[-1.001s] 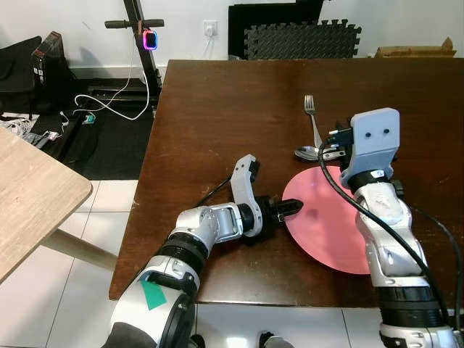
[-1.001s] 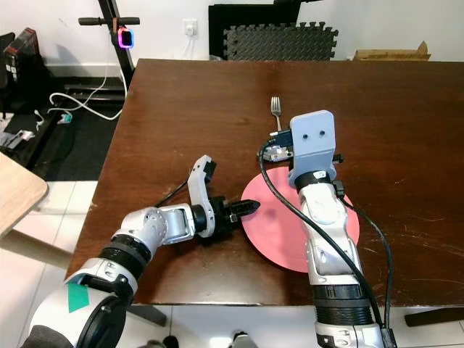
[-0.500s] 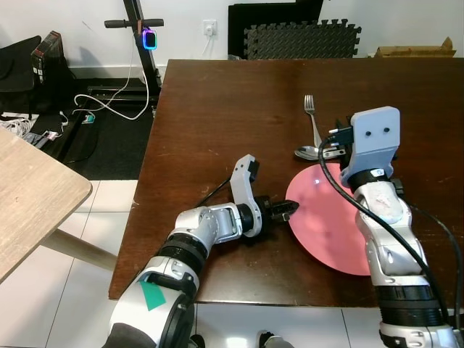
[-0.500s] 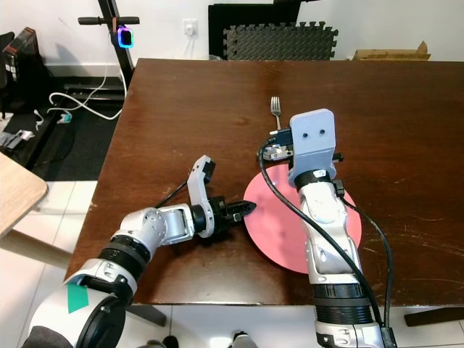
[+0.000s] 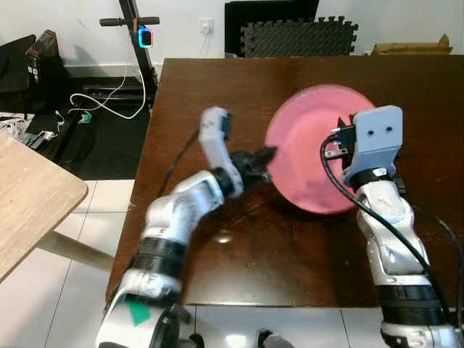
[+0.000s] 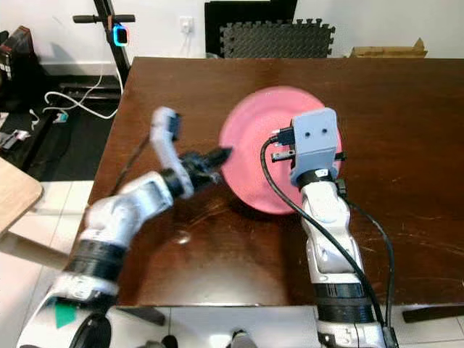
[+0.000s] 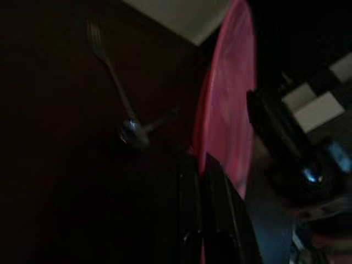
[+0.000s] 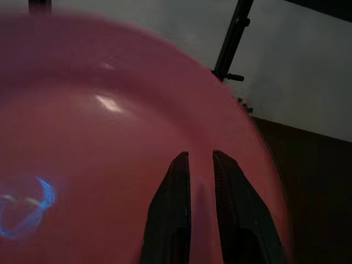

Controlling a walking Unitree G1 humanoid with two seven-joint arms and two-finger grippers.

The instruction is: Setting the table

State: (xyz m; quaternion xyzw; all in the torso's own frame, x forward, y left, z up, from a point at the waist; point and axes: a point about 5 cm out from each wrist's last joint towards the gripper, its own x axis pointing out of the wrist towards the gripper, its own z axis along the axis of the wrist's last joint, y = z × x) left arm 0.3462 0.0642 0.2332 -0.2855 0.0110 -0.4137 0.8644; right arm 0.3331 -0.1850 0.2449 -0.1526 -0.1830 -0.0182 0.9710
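Broad dark brown tabletop (image 5: 239, 239), reaching far to the back, with glossy reflections near the front edge.

Above it, a large round pink plate (image 5: 308, 156), lifted off the wood and tilted steeply, almost standing on edge, the face turned toward the robot's head. Probably light and stiff, perhaps plastic, though not possible to say for sure. Smooth and shiny, so likely slippery in a thin pinch. Wide and flat, so likely to swing or twist when held at one point only. Best taken at the rim, one finger on each face, deep enough to stop sliding. If ceramic, then breakable when dropped on the hard wood.

Left gripper (image 5: 264, 154) at the left rim of the plate, closed onto the edge. Seen clearly in the left wrist view, with the pink rim passing between the two black fingers.

Right gripper (image 8: 197, 181) close to the right part of the plate, pointing at the pink surface. Fingers nearly together, only a thin gap, nothing seen between them. Looks like no grip here, maybe only support.

Beyond the plate, lying on the tabletop in the left wrist view: a fork (image 7: 107, 58), and touching the end of its handle a spoon (image 7: 133, 133), both dim.
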